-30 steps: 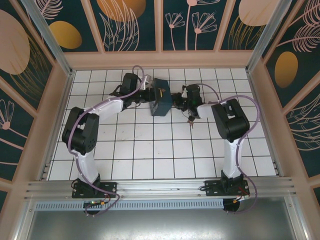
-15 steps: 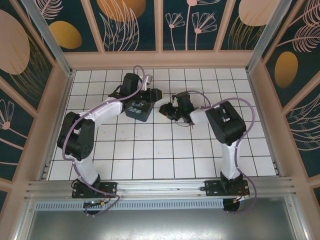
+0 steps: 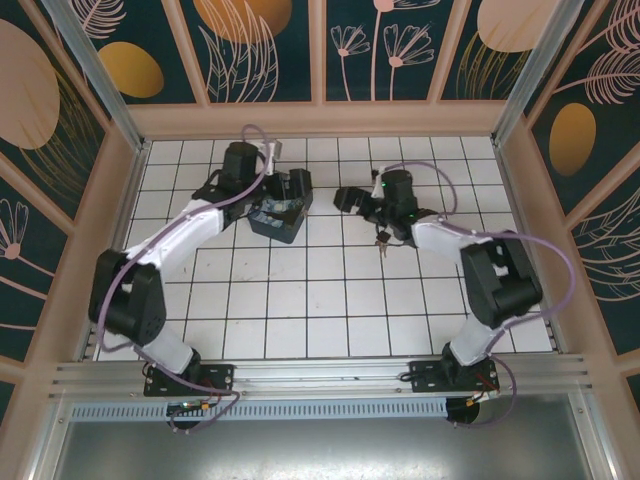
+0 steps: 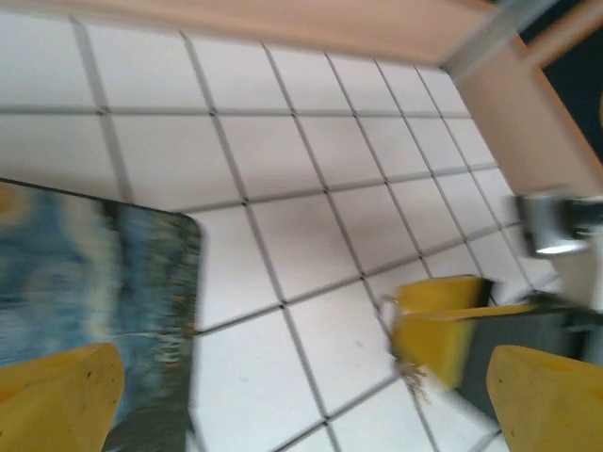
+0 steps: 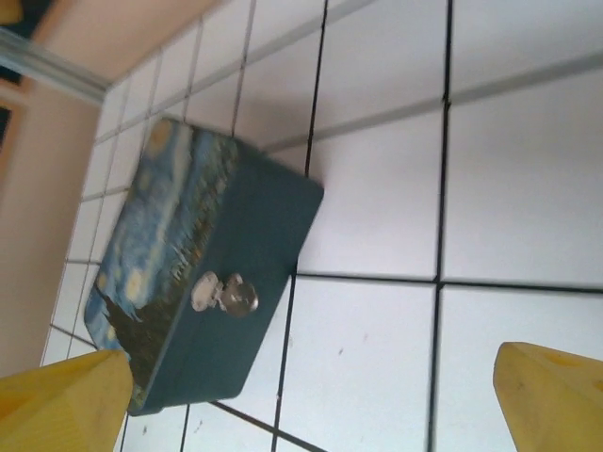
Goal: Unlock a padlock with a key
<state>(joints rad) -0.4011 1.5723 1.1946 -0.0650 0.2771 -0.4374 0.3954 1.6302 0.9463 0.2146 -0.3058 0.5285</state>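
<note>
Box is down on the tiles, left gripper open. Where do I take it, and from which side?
Come down from above with the left gripper and pinch the box across its two long walls, toward one end, clear of the silvery latch. It seems to sit painted face up, so those straight, parallel walls are the free faces.

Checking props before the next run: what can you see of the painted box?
The box is a small rounded-corner tin-like case, dark teal sides, lid painted with blue and yellow swirls. A small silvery clasp sits on one side wall. It looks shut and rests on the white tiled floor, with the open left gripper close above it; contact unclear.
</note>
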